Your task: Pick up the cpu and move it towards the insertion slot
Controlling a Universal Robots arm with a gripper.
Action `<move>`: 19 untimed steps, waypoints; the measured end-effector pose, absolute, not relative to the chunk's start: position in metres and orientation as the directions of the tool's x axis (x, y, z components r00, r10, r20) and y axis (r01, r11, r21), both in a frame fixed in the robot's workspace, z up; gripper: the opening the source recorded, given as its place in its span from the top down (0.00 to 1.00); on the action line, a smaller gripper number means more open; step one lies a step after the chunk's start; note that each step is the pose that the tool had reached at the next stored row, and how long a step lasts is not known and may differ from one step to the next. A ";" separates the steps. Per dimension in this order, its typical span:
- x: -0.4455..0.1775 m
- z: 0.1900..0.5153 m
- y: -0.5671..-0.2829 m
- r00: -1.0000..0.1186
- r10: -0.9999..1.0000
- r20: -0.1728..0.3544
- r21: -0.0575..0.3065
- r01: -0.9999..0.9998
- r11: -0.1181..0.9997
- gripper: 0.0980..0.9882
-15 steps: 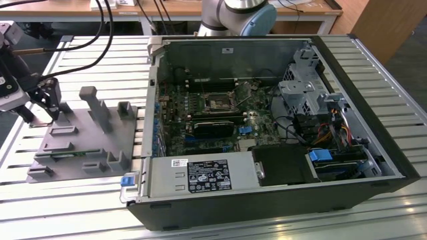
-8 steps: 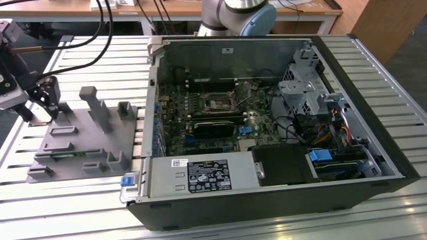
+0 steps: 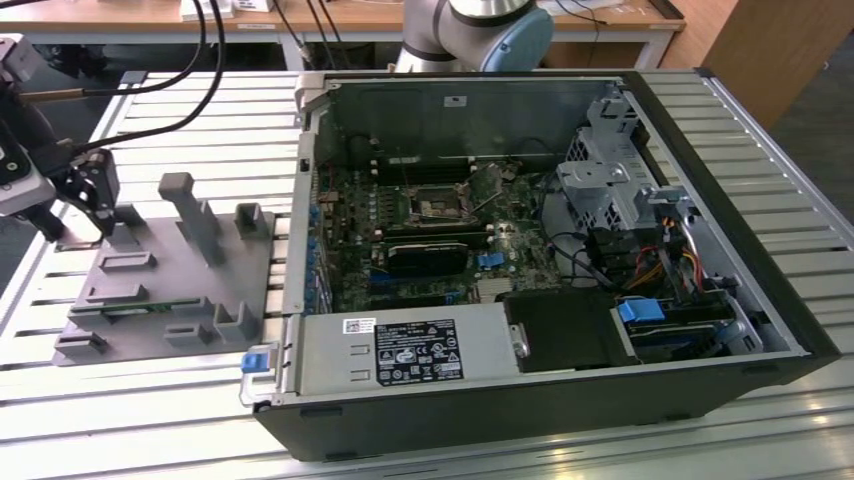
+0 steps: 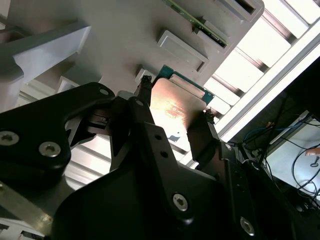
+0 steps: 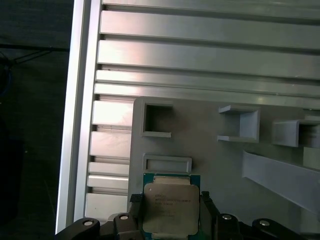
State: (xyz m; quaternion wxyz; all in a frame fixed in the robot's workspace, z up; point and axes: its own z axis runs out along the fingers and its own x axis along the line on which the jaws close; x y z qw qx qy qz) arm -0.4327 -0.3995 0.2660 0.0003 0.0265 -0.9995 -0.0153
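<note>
The cpu is a flat square chip with a silvery top and a green rim. In both wrist views it sits between my black fingers, just over the grey fixture plate. My gripper is shut on the cpu, one finger against each opposite edge. In the exterior view my gripper hangs over the far left end of the fixture plate. The insertion slot, a dark square socket with a metal frame, lies on the motherboard inside the open computer case, well to the exterior view's right of my gripper.
Upright grey blocks stand on the fixture plate beside my gripper. The case's metal wall rises between the plate and the motherboard. A long black card lies near the socket, and a power supply fills the case's near side. Cables trail to my wrist.
</note>
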 end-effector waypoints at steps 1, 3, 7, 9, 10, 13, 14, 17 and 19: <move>-0.433 0.266 -0.399 -0.999 -0.053 0.000 0.031 -0.053 0.998 0.50; -0.433 0.267 -0.399 -0.999 -0.053 0.000 0.031 -0.053 0.998 0.50; -0.433 0.268 -0.399 -0.999 -0.053 0.000 0.030 -0.053 0.998 0.50; -0.433 0.269 -0.399 -0.999 -0.053 0.000 0.030 -0.053 0.998 0.50; -0.433 0.269 -0.399 -0.999 -0.053 0.000 0.030 -0.053 0.998 0.50; -0.433 0.270 -0.399 -0.999 -0.053 0.000 0.030 -0.053 0.998 0.50; -0.433 0.271 -0.399 -0.999 -0.053 0.000 0.030 -0.053 0.998 0.50; -0.433 0.272 -0.399 -0.999 -0.053 0.000 0.030 -0.053 0.998 0.50; -0.433 0.273 -0.398 -0.999 -0.053 0.000 0.030 -0.053 0.998 0.50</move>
